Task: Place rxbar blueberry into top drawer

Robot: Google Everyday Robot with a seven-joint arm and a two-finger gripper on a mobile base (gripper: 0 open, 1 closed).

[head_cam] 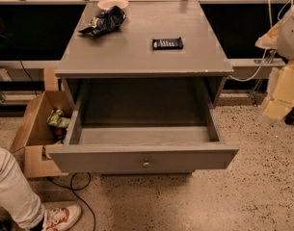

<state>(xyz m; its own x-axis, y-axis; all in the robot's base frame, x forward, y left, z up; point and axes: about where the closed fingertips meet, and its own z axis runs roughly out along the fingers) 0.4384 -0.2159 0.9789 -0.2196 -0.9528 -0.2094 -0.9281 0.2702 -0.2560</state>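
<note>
The rxbar blueberry, a small flat dark blue bar, lies on the grey cabinet top, right of centre. The top drawer is pulled wide open below it, and the part of its inside that shows holds nothing. Its flat front panel has a small round knob. My gripper shows as a pale blocky shape at the right edge of the camera view, beside the cabinet and higher than its top. It is well to the right of the bar and touches nothing.
A wrinkly dark chip bag and a pale bowl sit at the back left of the cabinet top. An open cardboard box stands on the floor at the left. A person's leg and shoe are at the bottom left, with a cable nearby.
</note>
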